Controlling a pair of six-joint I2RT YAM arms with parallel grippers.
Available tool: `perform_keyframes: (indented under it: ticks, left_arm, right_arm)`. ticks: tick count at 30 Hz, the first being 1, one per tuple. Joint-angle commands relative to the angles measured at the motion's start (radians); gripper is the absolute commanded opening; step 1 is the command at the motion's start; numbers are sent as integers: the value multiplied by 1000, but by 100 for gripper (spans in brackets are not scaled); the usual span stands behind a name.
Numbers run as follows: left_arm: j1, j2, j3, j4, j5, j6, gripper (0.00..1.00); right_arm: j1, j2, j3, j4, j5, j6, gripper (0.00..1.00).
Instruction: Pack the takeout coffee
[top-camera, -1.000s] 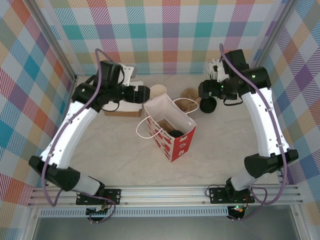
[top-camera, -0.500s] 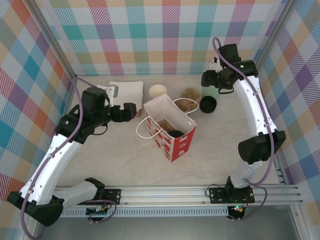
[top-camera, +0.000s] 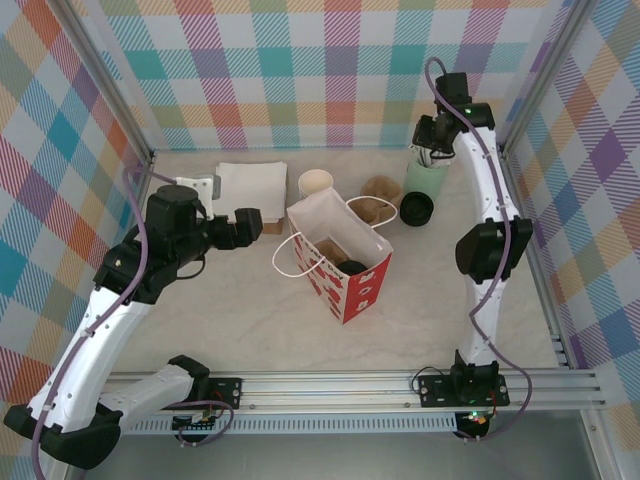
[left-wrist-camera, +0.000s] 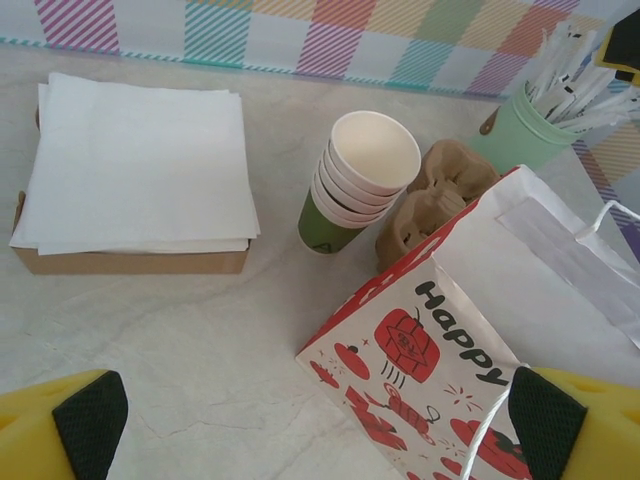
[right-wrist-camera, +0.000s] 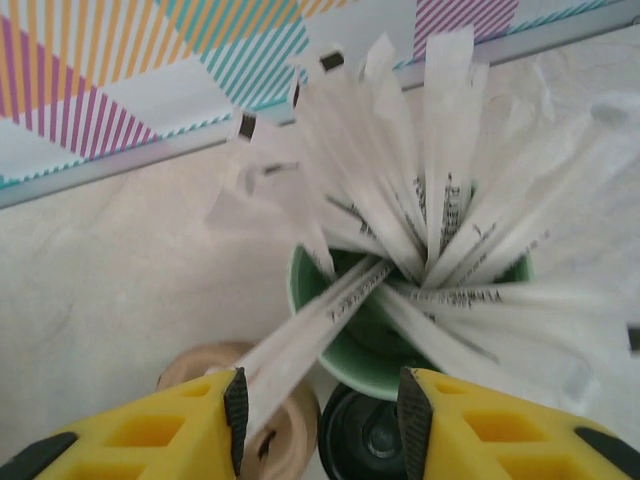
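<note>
- The takeout coffee (top-camera: 416, 208) stands in a brown carrier, inside the paper bag (top-camera: 340, 262) and already packed. A stack of spare black lids sits just beside the mint cup (top-camera: 427, 178) and near the cardboard cup carrier (top-camera: 379, 189). From above we see mostly the coffee's black lid.
- The bag stands upright in the middle with its mouth open upward, which we take to be so a stick can be lowered straight in. The dark object (top-camera: 352, 266) inside is the coffee's lid.
- The right gripper (right-wrist-camera: 322, 402) hangs directly over the mint cup, pointing down among the white sticks (right-wrist-camera: 440, 200). Its jaws stand partly apart. One stick runs up close along a finger, but we see nothing pinched between them. We judge it is placed to take a stick for the drink, not the coffee itself — that is already in the bag.
- The left gripper (left-wrist-camera: 318, 425) is spread wide and empty, high over the table and facing the bag's printed side. The stack of green cups (left-wrist-camera: 350, 185) and the napkins (left-wrist-camera: 135, 160) lie beyond it. We judge it waits there to steady the bag — a light, tall thing that would tip if nudged.
</note>
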Motion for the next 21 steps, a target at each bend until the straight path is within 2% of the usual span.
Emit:
perform_keyframes:
  ticks: [1,21]
  left_arm:
    - [6,-16,-15,-15,-26,-7,100]
    - [6,2,-3,-24,-49,-6,100]
  right_arm:
    - [-3,42,91,-6,-2,-9,44]
    - [-16,187,191,55,-14,-56,33]
